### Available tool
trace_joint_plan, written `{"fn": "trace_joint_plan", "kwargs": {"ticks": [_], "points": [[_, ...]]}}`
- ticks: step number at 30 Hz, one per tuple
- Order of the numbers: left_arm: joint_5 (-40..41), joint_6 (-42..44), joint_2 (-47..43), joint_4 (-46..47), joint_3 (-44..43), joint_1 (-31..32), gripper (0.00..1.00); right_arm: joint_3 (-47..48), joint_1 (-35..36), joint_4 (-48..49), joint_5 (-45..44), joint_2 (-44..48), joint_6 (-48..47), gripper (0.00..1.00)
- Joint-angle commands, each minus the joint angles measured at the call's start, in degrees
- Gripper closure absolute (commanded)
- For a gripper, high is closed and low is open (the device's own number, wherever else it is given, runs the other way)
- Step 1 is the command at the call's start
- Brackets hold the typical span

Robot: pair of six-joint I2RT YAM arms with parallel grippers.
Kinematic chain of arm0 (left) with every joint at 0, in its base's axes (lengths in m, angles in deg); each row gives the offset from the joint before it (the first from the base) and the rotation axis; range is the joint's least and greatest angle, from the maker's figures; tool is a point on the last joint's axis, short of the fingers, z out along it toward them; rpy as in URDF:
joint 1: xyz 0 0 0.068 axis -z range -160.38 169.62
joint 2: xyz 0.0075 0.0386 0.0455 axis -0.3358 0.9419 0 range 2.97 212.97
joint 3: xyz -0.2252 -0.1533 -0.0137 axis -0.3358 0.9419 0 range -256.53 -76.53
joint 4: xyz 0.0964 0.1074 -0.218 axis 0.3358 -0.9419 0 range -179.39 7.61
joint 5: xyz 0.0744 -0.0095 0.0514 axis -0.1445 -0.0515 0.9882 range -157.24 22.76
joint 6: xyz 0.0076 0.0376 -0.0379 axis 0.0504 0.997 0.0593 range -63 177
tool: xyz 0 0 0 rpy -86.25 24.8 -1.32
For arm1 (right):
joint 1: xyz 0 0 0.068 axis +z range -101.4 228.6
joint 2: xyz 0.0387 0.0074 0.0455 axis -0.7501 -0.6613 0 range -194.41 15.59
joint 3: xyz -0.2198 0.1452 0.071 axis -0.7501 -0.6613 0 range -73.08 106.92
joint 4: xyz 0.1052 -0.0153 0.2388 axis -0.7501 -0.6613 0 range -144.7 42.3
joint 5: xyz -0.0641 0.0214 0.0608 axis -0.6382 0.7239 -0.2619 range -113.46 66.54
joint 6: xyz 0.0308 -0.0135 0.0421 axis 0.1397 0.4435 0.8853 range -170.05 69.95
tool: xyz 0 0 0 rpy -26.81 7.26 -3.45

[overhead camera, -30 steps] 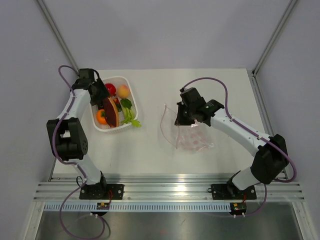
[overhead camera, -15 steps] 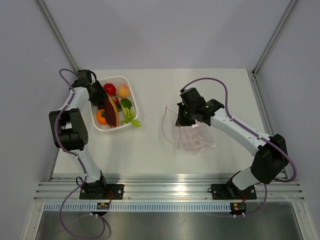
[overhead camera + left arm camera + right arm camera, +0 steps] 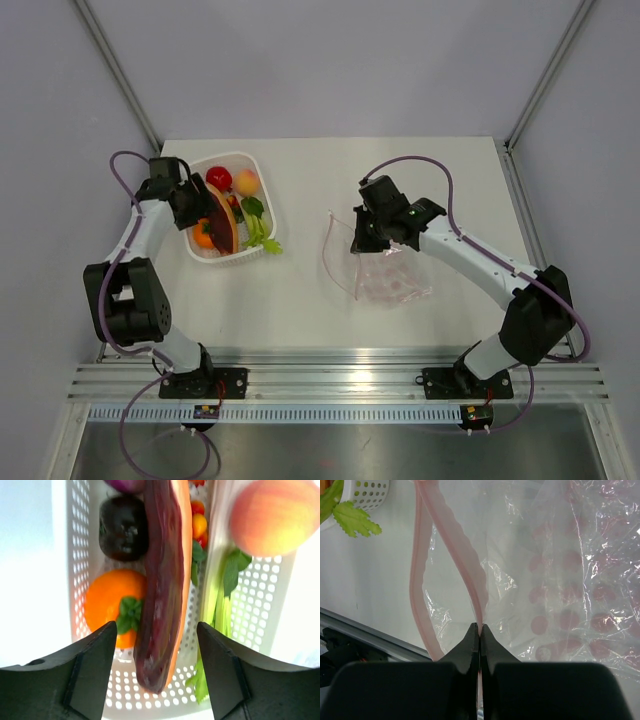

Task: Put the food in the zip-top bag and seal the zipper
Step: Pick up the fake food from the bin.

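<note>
"Top external: where does the food (image 3: pixel 222 225) sit?"

"All in the white basket (image 3: pixel 215 257), on the far-left part of the table (image 3: pixel 300 310). Tomato (image 3: pixel 219 178) and peach (image 3: pixel 246 183) are at the far end and the orange (image 3: pixel 203 235) at the near end. The celery (image 3: pixel 262 238) lies along the right wall, leaves over the rim."

"Left gripper (image 3: pixel 200 205)?"

"Over the basket. Left wrist view: it is spread wide, with nothing between the fingers (image 3: pixel 90 665). Below them lies a long purple piece (image 3: pixel 162 580) with an orange edge; one item or two, cannot tell. The orange is on one side of it and the celery on the other. A dark round piece (image 3: pixel 122 527) sits just past the orange. Height above the food: cannot tell."

"Bag (image 3: pixel 390 285)?"

"On the table, right of centre, well apart from the basket. Its mouth faces the basket. The zipper (image 3: pixel 327 250) runs along that left edge, unsealed, its two tracks apart."

"Right gripper (image 3: pixel 360 240)?"

"At the bag mouth. Right wrist view: the fingertips are closed tight on one pink zipper track, with the strip pinched between them. The other track bows away to the left, so the mouth gapes. There are pink dots on the crinkled film to the right. A basket corner and a green leaf (image 3: pixel 350 515) show at top left."
</note>
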Motion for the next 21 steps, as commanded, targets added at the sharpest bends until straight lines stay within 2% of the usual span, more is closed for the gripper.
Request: {"fn": "trace_joint_plan", "kwargs": {"ticks": [1, 9, 11, 13, 14, 18, 19, 21], "points": [[0.3, 0.7, -1.8, 1.9, 4.6, 1.4, 0.34, 1.9, 0.6, 1.1, 1.0, -0.8, 0.2, 0.98], [-1.0, -0.8, -0.1, 4.0, 7.5, 2.2, 0.43, 1.4, 1.2, 0.6, 0.2, 0.3, 0.6, 0.97], [-1.6, -0.9, 1.0, 4.1, 7.0, 2.8, 0.48, 1.3, 1.2, 0.8, 0.2, 0.3, 1.0, 0.97], [-2.8, -1.0, 1.1, 4.1, 6.6, 2.8, 0.57, 1.2, 1.3, 0.7, 0.1, 0.6, 1.0, 0.98], [-3.0, -1.0, 0.8, 4.0, 6.3, 2.8, 0.67, 1.2, 1.6, 0.6, 0.0, 0.7, 1.1, 0.98], [-2.8, -0.2, -2.9, 2.6, 4.2, 2.8, 0.95, 1.1, 1.8, 0.4, -0.3, 1.0, 1.1, 0.97], [-2.6, -0.1, -3.6, 2.0, 3.5, 2.8, 1.00, 1.1, 1.8, 0.5, -0.3, 1.1, 1.2, 0.97], [-3.1, 0.7, -4.8, 0.1, 1.3, 2.8, 1.00, 1.1, 1.8, 0.4, -0.3, 1.0, 1.2, 0.97]]}}
